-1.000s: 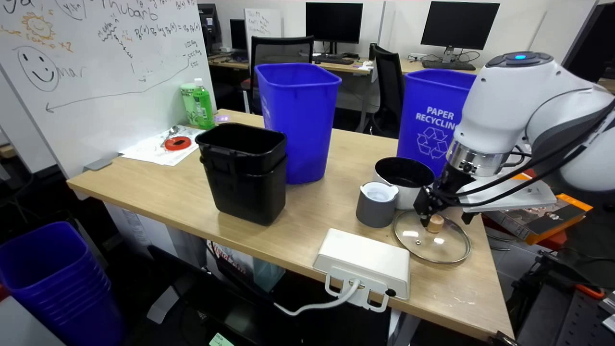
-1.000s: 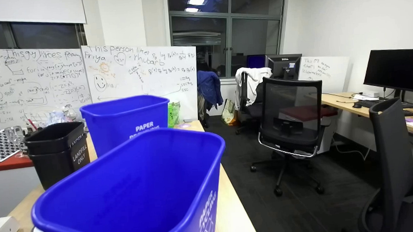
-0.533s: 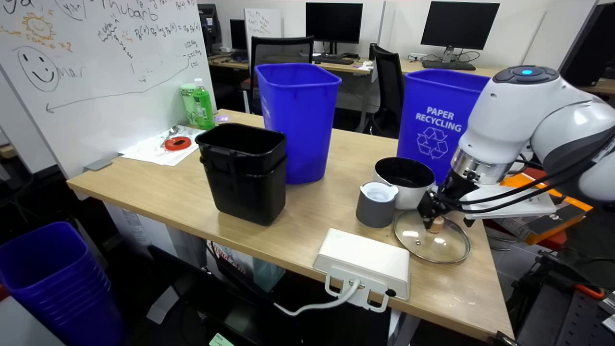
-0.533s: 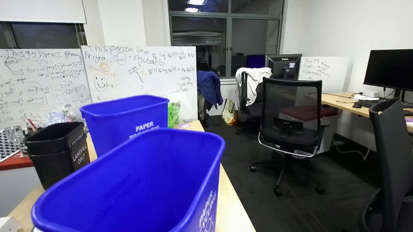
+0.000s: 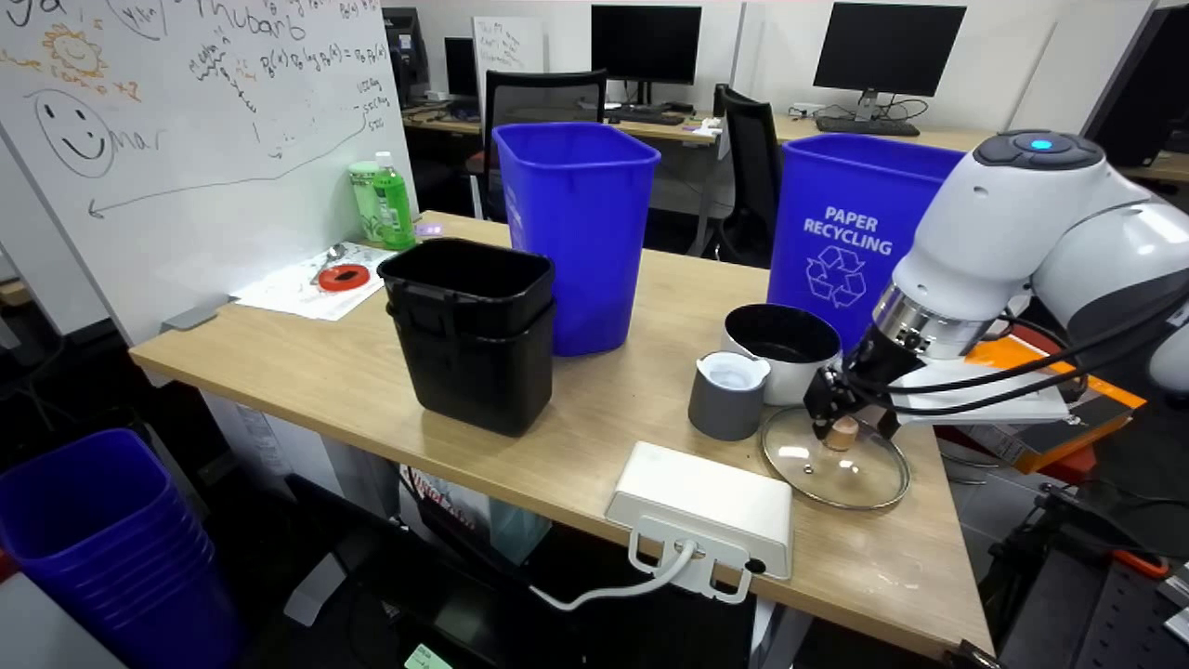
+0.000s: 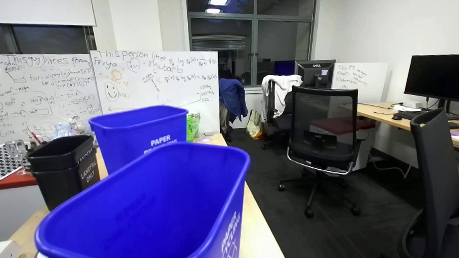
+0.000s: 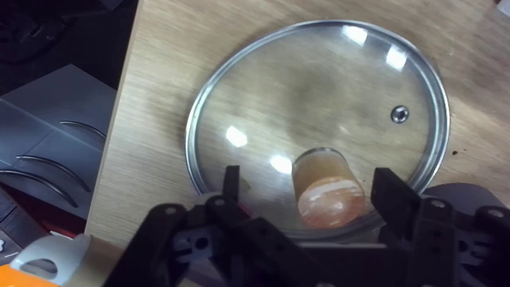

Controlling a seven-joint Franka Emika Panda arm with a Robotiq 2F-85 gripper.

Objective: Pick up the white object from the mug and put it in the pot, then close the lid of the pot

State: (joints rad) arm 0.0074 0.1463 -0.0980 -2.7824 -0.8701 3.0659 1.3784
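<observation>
While the gripper [image 7: 308, 183] gapes, lid [image 7: 318, 99] below, knob [image 7: 330, 191] between fingers [image 7: 231, 183].

- Claw [image 7: 306, 185], its fingers [image 7: 230, 183] spread over the lid [image 7: 318, 107].
- Knob [image 7: 328, 187] between the fingers, nearer one, a gap showing on each side.
- Lid: glass, metal-rimmed, on the desk [image 7: 151, 131], reaching out ahead of the claw.
- Vent [image 7: 399, 114] ahead of the nearer finger.
- Mug [image 7: 462, 195] beyond that finger, partly hidden.
- Desk edge well past the other finger, drawers [image 7: 75, 97] beyond it.
</observation>
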